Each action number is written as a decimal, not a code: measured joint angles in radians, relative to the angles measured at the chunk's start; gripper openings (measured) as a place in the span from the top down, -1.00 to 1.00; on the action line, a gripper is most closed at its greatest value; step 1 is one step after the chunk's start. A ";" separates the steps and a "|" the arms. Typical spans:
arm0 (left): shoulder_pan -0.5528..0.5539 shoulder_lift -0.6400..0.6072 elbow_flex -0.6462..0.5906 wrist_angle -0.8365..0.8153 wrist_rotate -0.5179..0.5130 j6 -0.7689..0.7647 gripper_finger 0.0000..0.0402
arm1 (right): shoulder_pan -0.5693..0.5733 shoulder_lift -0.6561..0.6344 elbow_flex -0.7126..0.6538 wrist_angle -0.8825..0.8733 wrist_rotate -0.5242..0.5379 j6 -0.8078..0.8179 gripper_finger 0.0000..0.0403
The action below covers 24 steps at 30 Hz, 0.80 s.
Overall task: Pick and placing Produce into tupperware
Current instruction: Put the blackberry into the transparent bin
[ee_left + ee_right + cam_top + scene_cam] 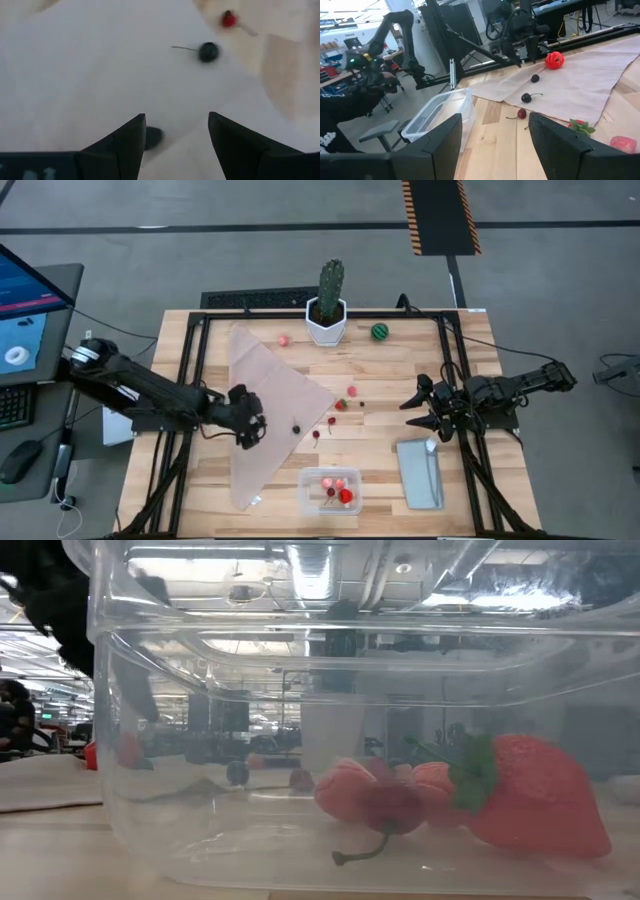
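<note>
Grey floor [250, 250] fills the frame's top; a yellow-black striped strip [438, 215] upper right, a monitor [25, 305] at left

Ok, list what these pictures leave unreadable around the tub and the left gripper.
- Tupperware, high view: its pieces are too small to count.
- Low view: the tub wall fills the picture, blurring the table behind; the left gripper is a dark blur.
- Left gripper, left wrist view: a dark blob by its left finger is blurred and partly hidden.
- Cloth, high view: the left arm covers part.
</note>
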 joint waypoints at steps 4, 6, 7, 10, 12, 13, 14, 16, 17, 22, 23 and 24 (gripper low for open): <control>0.030 -0.134 -0.081 -0.017 0.021 -0.094 -0.02 | 0.000 0.000 0.000 0.000 0.001 0.000 -0.27; 0.047 -0.179 -0.116 -0.035 0.023 -0.157 -0.02 | 0.000 0.000 0.000 0.000 0.002 0.000 -0.27; 0.052 -0.196 -0.129 -0.029 0.026 -0.172 -0.02 | 0.000 0.000 0.000 0.000 0.002 0.000 -0.27; 0.053 -0.224 -0.153 -0.009 0.022 -0.177 -0.02 | 0.000 0.000 0.000 0.000 0.002 0.000 -0.27; 0.054 -0.220 -0.155 -0.007 0.015 -0.151 -0.03 | 0.000 0.000 0.000 0.000 0.003 0.001 -0.27; 0.054 -0.221 -0.155 0.004 0.006 -0.149 -0.03 | 0.000 0.000 0.000 0.000 0.003 0.003 -0.27; 0.053 -0.221 -0.154 0.010 -0.011 -0.149 -0.03 | 0.000 0.000 0.000 0.000 0.003 0.007 -0.27; 0.053 -0.221 -0.154 0.008 -0.076 -0.155 -0.04 | 0.000 0.000 0.000 0.000 0.003 0.008 -0.27; 0.053 -0.221 -0.154 0.007 -0.098 -0.159 -0.04 | 0.000 0.000 0.000 0.000 0.003 0.008 -0.27; 0.053 -0.221 -0.154 0.006 -0.077 -0.150 -0.04 | 0.000 0.000 0.000 0.000 0.003 0.009 -0.27; 0.053 -0.221 -0.154 0.006 -0.068 -0.148 -0.04 | 0.000 0.000 0.000 0.000 0.003 0.010 -0.27; 0.053 -0.221 -0.154 0.006 -0.062 -0.148 -0.04 | 0.000 0.000 0.000 0.000 0.003 0.010 -0.27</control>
